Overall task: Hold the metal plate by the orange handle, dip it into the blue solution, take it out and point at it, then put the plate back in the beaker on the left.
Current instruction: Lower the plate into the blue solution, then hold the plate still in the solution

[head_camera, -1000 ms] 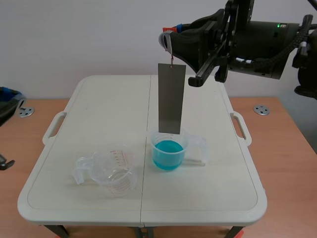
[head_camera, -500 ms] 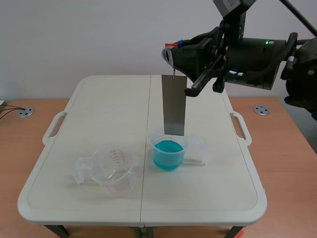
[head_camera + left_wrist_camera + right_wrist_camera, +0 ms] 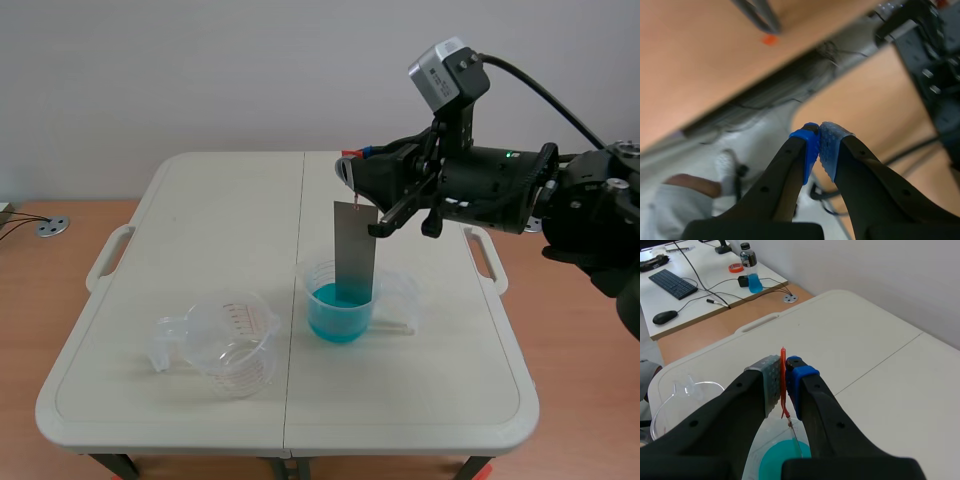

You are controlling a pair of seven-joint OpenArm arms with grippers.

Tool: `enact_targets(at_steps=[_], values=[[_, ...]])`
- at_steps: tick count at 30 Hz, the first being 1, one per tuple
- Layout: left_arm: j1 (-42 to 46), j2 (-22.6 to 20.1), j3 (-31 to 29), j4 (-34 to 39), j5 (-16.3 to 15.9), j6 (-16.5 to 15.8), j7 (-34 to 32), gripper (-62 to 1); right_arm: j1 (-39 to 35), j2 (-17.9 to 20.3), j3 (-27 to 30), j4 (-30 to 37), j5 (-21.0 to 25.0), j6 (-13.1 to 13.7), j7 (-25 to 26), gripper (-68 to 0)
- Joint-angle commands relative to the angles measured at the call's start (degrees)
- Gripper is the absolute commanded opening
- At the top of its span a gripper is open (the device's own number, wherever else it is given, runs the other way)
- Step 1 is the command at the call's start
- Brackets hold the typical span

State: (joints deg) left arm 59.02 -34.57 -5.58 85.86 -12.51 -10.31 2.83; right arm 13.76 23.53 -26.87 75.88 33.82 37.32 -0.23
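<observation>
A grey metal plate (image 3: pixel 355 250) hangs upright from a thin orange handle (image 3: pixel 783 385), and my right gripper (image 3: pixel 349 166) is shut on that handle. The plate's lower end is inside the beaker of blue solution (image 3: pixel 340 302) at the table's middle. Under the right gripper (image 3: pixel 784 385) the blue solution (image 3: pixel 782 460) shows. An empty clear beaker (image 3: pixel 225 342) stands upright to the left. My left gripper (image 3: pixel 819 145) is shut on nothing, away from the table and pointing at the floor; it does not show in the scene view.
The white folding table (image 3: pixel 200 230) carries only the two beakers. A desk with a keyboard (image 3: pixel 674 284), mouse (image 3: pixel 665 317) and bottle (image 3: pixel 752 276) stands beyond the table in the right wrist view.
The right arm has lowered the plate; its lower end has gone from above the blue beaker's rim down into it. The left arm has left the scene view.
</observation>
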Motion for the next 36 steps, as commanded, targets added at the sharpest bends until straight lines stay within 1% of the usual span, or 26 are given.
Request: enact_targets(at_steps=[1,4,8,15,22,26,29,36], values=[[-0.2,0.6,1.6,0.3,-0.4,0.0,-1.6,-58.2,1.5,-0.4,0.0,0.0,0.5,0.1,1.3,-66.2],[-0.4,1.5,5.2,-1.7,-0.4,0.1,-3.3,-58.2,1.5,-1.2,-0.2,-1.8,-1.0,0.3,2.0,-66.2],[-2.7,2.8,8.9,-5.1,-0.3,0.0,-3.3,-58.2,1.5,-2.0,-0.3,-3.5,-2.7,0.3,2.3,-66.2],[-7.9,4.5,13.6,-11.5,-0.3,0.1,-2.6,-58.2,1.5,-2.3,-0.3,-4.0,-4.9,0.5,2.6,-66.2],[-9.6,5.2,14.9,-14.3,-0.2,0.0,-2.6,-58.2,1.4,-2.3,-0.3,-4.0,-5.2,0.9,2.5,-66.2],[-9.6,5.2,14.9,-14.7,-0.2,0.0,-2.6,-58.2,1.4,-2.3,-0.3,-4.0,-5.4,1.7,2.5,-66.2],[-9.6,5.2,14.9,-14.7,-0.2,0.0,-2.6,-58.2,1.4,-2.3,-0.3,-4.0,-6.4,1.8,2.5,-66.2],[-9.6,5.2,14.9,-14.7,-0.2,0.0,-2.6,-58.2,1.5,-2.3,-0.3,-4.0,-6.6,1.8,2.5,-66.2]])
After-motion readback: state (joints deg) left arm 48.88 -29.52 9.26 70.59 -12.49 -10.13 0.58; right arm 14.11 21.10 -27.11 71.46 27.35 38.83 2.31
